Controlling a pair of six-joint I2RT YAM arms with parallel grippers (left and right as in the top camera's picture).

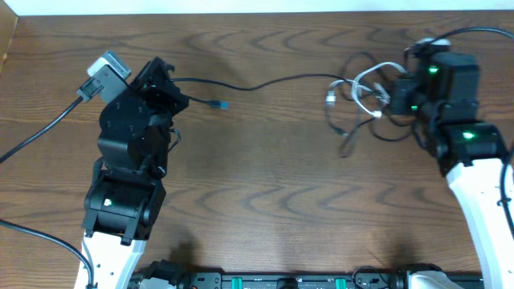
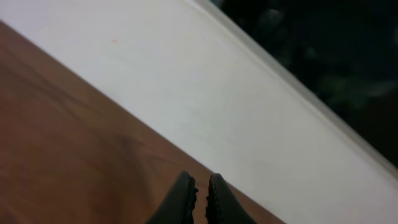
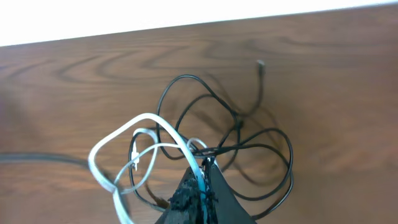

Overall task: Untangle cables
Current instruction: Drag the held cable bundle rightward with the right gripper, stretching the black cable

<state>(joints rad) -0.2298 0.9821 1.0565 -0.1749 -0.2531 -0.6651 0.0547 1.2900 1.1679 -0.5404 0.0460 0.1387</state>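
A tangle of black cables (image 1: 377, 120) and one white cable (image 1: 363, 83) hangs from my right gripper over the table's far right. In the right wrist view the white cable (image 3: 143, 121) loops left over the black cables (image 3: 249, 134), and a small plug end (image 3: 260, 64) points away. My right gripper (image 3: 204, 167) (image 1: 395, 96) is shut on the white cable, which passes between its fingers. One long black cable (image 1: 265, 83) runs left from the tangle to my left gripper (image 1: 173, 90), and a blue plug (image 1: 222, 104) lies beside it. My left gripper (image 2: 200, 186) is shut on the long black cable.
The wooden table (image 1: 265, 185) ends at a white strip (image 2: 186, 81) along its far edge, close to my left gripper. A thick black arm wire (image 1: 40, 132) crosses the left side of the table. The right arm's body (image 1: 474, 168) covers the near right.
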